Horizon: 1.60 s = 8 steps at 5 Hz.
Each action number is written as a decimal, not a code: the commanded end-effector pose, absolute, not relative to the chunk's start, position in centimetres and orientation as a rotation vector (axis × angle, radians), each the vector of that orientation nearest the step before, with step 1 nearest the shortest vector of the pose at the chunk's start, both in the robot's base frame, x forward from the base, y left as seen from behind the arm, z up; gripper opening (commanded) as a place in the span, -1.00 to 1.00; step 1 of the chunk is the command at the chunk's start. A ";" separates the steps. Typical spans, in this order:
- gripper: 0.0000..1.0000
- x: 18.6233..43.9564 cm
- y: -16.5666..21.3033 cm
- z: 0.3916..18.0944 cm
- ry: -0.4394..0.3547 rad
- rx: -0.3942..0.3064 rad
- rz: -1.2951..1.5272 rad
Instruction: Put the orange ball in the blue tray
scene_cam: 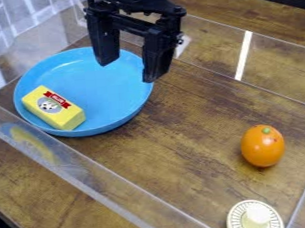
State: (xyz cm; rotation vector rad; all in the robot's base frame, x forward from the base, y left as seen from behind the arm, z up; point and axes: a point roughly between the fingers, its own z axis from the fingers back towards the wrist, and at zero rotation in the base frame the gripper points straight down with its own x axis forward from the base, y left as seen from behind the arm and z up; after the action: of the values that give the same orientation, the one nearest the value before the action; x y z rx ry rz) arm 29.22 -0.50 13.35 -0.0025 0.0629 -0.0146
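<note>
The orange ball (263,145) lies on the wooden tabletop at the right, glossy, with a small green stem nub on top. The blue tray (105,72), a large round shallow dish, sits at the left and holds a yellow block with a red label (52,108). My gripper (131,61) hangs pointing down over the tray's far right rim, its two black fingers (105,45) spread open with nothing between them. The ball is well to the right of and nearer the camera than the gripper.
A small cream round disc (254,219) rests at the bottom edge, just below the ball. A clear plastic wall (66,164) runs along the near left side of the table, and a pale wall stands behind at the upper left.
</note>
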 end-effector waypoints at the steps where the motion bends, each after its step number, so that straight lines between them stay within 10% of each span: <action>1: 1.00 29.3 -0.8 12.8 0.076 -0.003 -0.031; 8: 1.00 33.8 -12.5 4.7 -0.061 0.053 -0.377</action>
State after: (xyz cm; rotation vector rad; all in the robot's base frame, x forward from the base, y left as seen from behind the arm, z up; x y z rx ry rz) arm 33.04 -11.32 2.77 0.0630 0.0092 -0.3521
